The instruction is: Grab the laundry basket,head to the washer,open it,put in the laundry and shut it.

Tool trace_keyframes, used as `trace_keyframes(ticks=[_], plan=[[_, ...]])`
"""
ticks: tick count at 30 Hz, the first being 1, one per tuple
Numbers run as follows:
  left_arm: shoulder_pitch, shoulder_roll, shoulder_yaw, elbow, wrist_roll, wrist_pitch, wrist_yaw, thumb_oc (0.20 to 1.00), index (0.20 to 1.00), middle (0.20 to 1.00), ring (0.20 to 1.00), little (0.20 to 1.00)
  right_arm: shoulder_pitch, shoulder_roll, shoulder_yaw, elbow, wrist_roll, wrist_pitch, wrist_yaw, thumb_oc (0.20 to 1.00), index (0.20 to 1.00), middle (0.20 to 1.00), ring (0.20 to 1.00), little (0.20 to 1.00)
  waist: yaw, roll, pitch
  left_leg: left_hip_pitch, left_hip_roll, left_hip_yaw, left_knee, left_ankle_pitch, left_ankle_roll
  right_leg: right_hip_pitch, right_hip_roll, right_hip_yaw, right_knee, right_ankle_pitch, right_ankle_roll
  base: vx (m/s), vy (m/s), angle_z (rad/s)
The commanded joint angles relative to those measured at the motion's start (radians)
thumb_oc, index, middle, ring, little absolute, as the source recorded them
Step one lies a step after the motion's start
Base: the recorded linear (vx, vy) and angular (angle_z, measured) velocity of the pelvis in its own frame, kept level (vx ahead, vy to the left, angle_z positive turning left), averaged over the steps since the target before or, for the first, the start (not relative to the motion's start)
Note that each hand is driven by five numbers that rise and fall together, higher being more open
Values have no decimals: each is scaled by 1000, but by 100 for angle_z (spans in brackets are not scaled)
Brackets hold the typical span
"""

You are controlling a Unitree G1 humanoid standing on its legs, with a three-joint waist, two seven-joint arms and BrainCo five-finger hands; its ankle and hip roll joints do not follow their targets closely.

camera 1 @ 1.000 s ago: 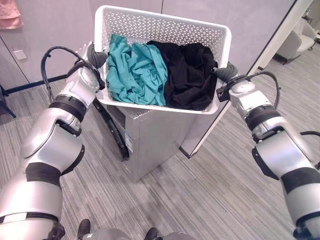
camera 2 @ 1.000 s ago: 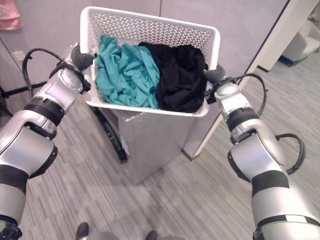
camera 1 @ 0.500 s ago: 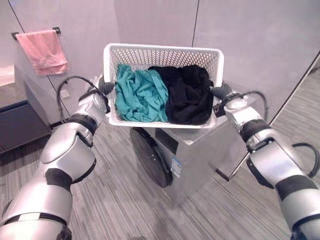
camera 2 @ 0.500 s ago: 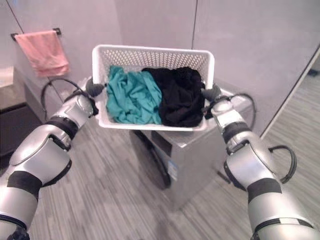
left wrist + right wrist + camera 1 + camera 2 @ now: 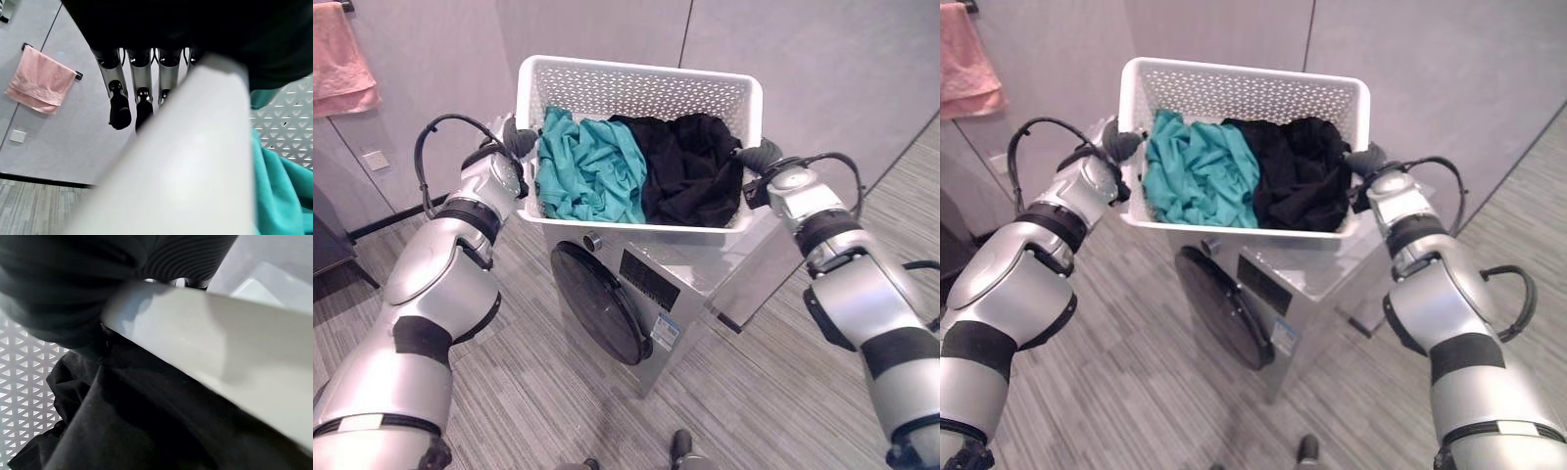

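White perforated plastic forms the laundry basket [image 5: 636, 90], which is held between the two arms directly above the top panel of the washer [image 5: 685, 284]; whether its base touches that panel cannot be determined. The basket contains a teal garment [image 5: 587, 171] on the side of the left arm and a black garment [image 5: 690, 166] on the side of the right arm, the two touching along the middle of the basket. The left hand [image 5: 514, 139] is positioned at the basket's left rim; in the left wrist view its fingers [image 5: 139, 95] extend fairly straight along the outer side of the rim, and a closed grip cannot be confirmed. The right hand [image 5: 759, 157] is positioned at the basket's right rim, where its dark ribbed cover lies against the rim edge; this hand is closed on the rim. The washer is a silver-grey front-loading unit with a dark round door [image 5: 602, 308] on its front face, standing on a grey striped floor [image 5: 744, 392]. A pink towel [image 5: 342, 59] hangs on the grey wall [image 5: 822, 69] beyond the left arm.
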Motion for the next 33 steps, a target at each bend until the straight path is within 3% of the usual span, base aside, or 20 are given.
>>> trace_keyframes(ticks=[1,3,5,6,7,8,9,18,26,30,33], plan=[[-174,3,-50,25,84,-48,43,200,200,200,200,200,-148,-60,153,80,-115,-6,-1,200,200,200,200,200,-11,-28,22,2,105,-70,197,-1,-46,68,33,-14,-14,-74,21,114,-253,31],[-194,-1,-56,17,82,-43,48,200,200,200,200,200,-170,-62,166,83,-107,-11,-13,200,200,200,200,200,-4,-42,54,-109,99,-96,384,27,-47,84,50,-17,-15,-85,-5,-10,-172,7],[-206,-13,-57,16,78,-41,52,200,200,200,200,200,-180,-61,174,83,-96,-12,-18,200,200,200,200,200,-6,-48,63,-141,103,-99,374,19,-44,87,57,-16,-17,-96,-11,26,-50,-26],[-226,-32,-60,21,74,-39,47,448,448,448,448,448,-180,-61,178,95,-89,-12,-14,351,351,351,351,351,-2,-58,58,-159,116,-86,262,3,-42,100,52,-21,-39,-103,-6,89,5,-15],[-225,-30,-66,22,76,-41,44,573,573,573,573,573,-173,-66,184,110,-101,-13,-16,533,533,533,533,533,4,-59,60,-174,126,-81,207,29,-47,105,50,-28,-39,-106,-6,137,61,8],[-217,-36,-63,30,69,-38,39,1000,1000,1000,1000,1000,-166,-59,191,118,-113,-8,-10,580,580,580,580,580,2,-47,52,-144,136,-76,140,27,-44,102,56,-21,-25,-112,-8,145,125,6],[-214,-38,-55,46,62,-40,38,1000,1000,1000,1000,1000,-160,-53,186,130,-122,-9,-3,1000,1000,1000,1000,1000,1,-34,41,-112,148,-67,70,31,-44,109,58,-18,-22,-121,-1,169,157,-13],[-240,-52,-89,84,76,-20,26,1000,1000,1000,1000,1000,-179,-27,200,187,-157,31,32,1000,1000,1000,1000,1000,7,-11,5,-43,108,-13,27,14,-25,119,10,7,-26,-103,23,82,120,-30],[-220,-35,-88,102,79,-12,16,1000,1000,1000,1000,1000,-168,-19,217,188,-169,35,64,1000,1000,1000,1000,1000,9,-10,-24,31,116,14,-36,7,-14,138,5,7,-33,-103,40,60,37,-8],[-222,-6,-49,70,17,-29,28,1000,1000,1000,1000,1000,-176,-63,194,136,-90,16,44,1000,1000,1000,1000,1000,5,-10,-34,54,119,19,-50,3,-14,147,7,9,-35,-107,45,36,10,-14],[-225,60,15,-11,-86,-71,45,1000,1000,1000,1000,1000,-182,-144,161,30,54,-22,36,1000,1000,1000,1000,1000,9,-9,-42,78,123,23,-60,-4,-15,159,8,11,-45,-109,48,44,7,-4]])
